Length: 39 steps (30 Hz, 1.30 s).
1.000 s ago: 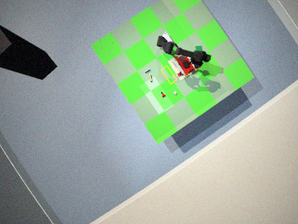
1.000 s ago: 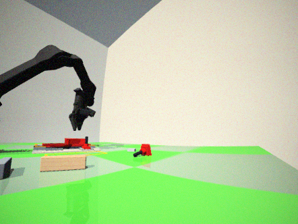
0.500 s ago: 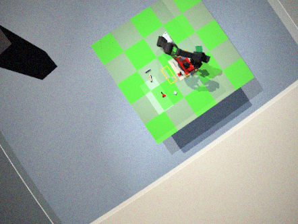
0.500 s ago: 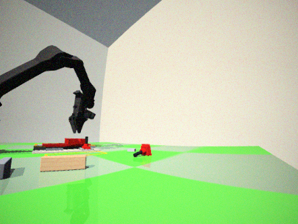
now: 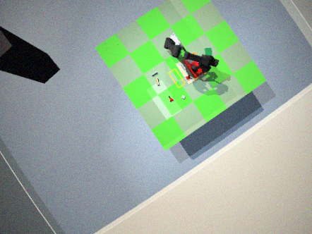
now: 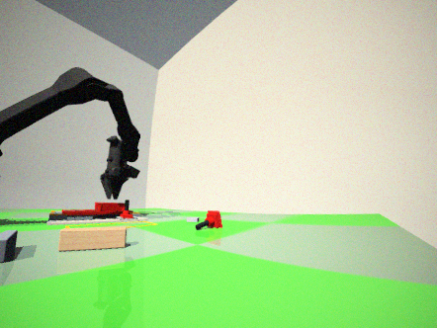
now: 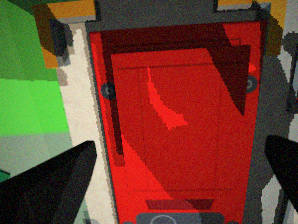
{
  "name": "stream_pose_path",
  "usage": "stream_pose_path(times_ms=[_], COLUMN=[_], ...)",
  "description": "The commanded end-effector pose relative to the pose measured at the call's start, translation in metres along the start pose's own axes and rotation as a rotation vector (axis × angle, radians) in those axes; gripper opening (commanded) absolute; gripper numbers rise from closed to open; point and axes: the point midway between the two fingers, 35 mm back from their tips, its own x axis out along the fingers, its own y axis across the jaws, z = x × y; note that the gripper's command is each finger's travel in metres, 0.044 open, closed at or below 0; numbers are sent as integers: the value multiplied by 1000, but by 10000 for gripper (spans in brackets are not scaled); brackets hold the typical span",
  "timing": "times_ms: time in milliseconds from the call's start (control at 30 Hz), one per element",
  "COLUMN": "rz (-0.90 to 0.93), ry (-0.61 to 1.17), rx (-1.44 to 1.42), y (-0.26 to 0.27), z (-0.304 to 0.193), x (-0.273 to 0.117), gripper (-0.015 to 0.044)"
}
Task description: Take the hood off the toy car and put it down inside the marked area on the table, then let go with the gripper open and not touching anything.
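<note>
Gripper (image 6: 115,190) hangs just above the toy car (image 6: 94,212), pointing down, fingers spread wide with nothing between them. No contact with the car that I can see from the side.

Wrist view: the red hood (image 7: 175,120) fills most of the picture, framed by a dark grey edge, still seated on the car. The two dark fingertips sit at the lower corners, one on each side of the hood, both outside its long edges (straddling it, not pinching). A round fastener shows near each upper side of the hood panel. Shadow of the arm lies across the upper right part of the red surface.

From above: the car (image 5: 194,68) rests on a pale plate on the green-and-grey checkered table (image 5: 148,56), largely hidden under the arm. The marked area (image 5: 176,77), a yellow outlined rectangle, lies just beside the car, towards the table's middle; nothing stands inside the outline.

Other pieces on the table, all apart from the car: a tan block (image 6: 92,238) near the front in the side view, a grey cube (image 6: 8,245) at the left edge, a small red part with a black stub (image 6: 211,220) further right, a tiny pale piece (image 6: 192,219) beside it.
</note>
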Motion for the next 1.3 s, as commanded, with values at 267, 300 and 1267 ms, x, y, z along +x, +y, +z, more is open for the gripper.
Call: stream_pose_path(times_ms=[267,300,1267], rz=[-4,-4,-4], ry=[-3,-3,-3], rx=[-3,-3,-3], y=[-2,-2,-2], z=[0,0,0], x=[10,10,24], gripper=[440,440,440])
